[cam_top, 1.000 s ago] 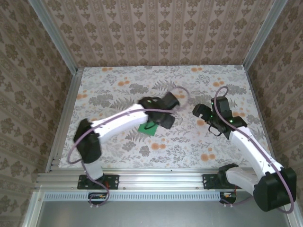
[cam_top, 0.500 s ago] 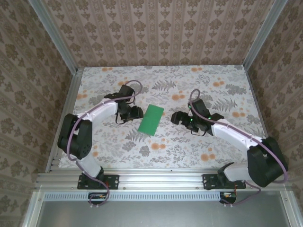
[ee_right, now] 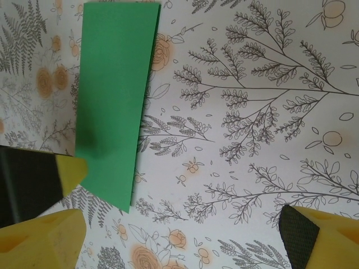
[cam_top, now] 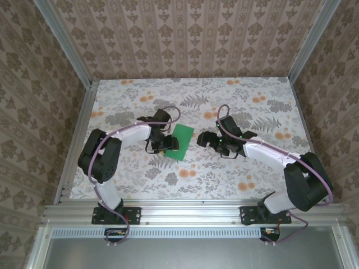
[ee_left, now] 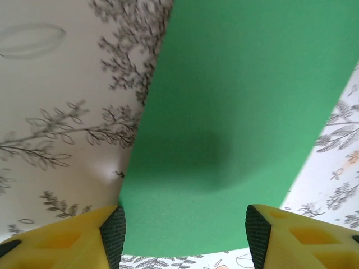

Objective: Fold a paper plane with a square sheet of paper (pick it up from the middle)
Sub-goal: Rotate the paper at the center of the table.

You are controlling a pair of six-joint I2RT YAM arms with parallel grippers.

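My left jaws are spread over the green sheet [cam_top: 184, 140] mid-frame, my right jaws wide beside it; I'd lower gently, pinning it flat on the worktop [cam_top: 252, 106].

The left arm [cam_top: 132, 133] and right arm [cam_top: 268, 152] wear white shells over black joints, each rising from a black base [cam_top: 115, 214]. A thin purple cable [cam_top: 168, 107] loops along each of the 2. The jaws are yellow plastic with black pads [ee_left: 114, 234].

Sheet of paper [cam_top: 183, 142] on the table [cam_top: 252, 165], left gripper [cam_top: 166, 144] over its left edge; right gripper [cam_top: 204, 140] just right
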